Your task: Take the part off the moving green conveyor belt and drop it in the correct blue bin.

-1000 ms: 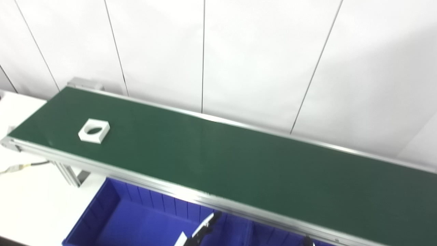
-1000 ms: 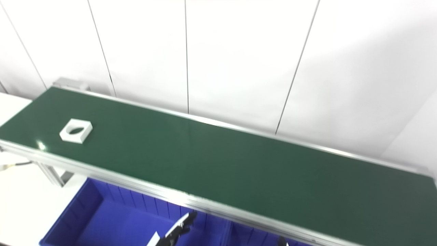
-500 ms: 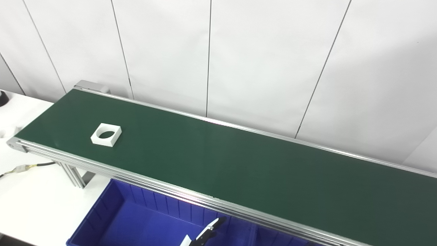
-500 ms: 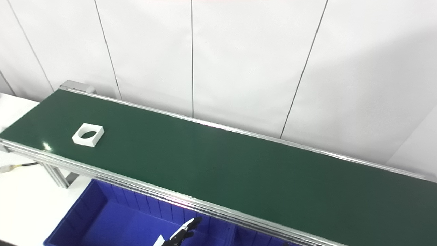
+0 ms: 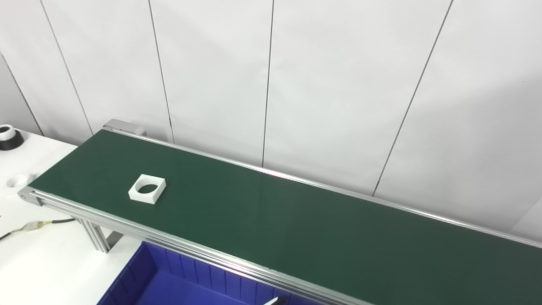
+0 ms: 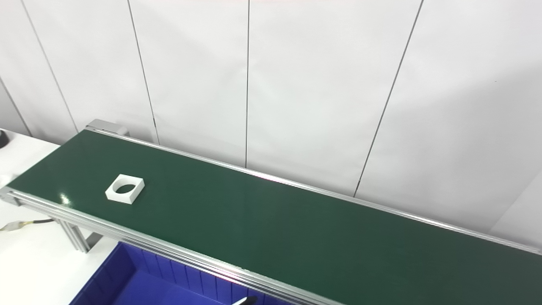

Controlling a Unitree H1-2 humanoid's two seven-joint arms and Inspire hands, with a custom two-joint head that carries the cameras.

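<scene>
Left hand (image 5: 273, 301): only a fingertip shows, dark with a pale upper side, poking up at the bottom edge over the blue bin; whether the hand is released or clenched cannot be told from so little, and nothing is seen in it.
Right hand: out of both views.
Blue bin (image 5: 139, 281): sits on the worktop in front of the belt's near rail, its ribbed back wall just under that rail (only the left and rear walls and a strip of floor are in view); the visible part holds nothing.
Near rail (image 5: 169, 245): grooved aluminium, running from the left end of the belt down toward the lower right, with a slotted leg (image 5: 96, 238) standing under its left end.
Green conveyor belt (image 5: 296, 228): long and dark green, crossing the picture from upper left to lower right, backed by a white panelled wall (image 5: 338, 84).
Part (image 5: 147, 189): a white square block with a round hole through it, lying flat on the belt near its left end, well apart from the fingertip.
Worktop (image 5: 38, 262): white; a cable with a pale connector (image 5: 31, 226) lies left of the leg.
Far left: a black-and-white round object (image 5: 8, 137) and a small white ring (image 5: 17, 181) beside the belt's end.
</scene>
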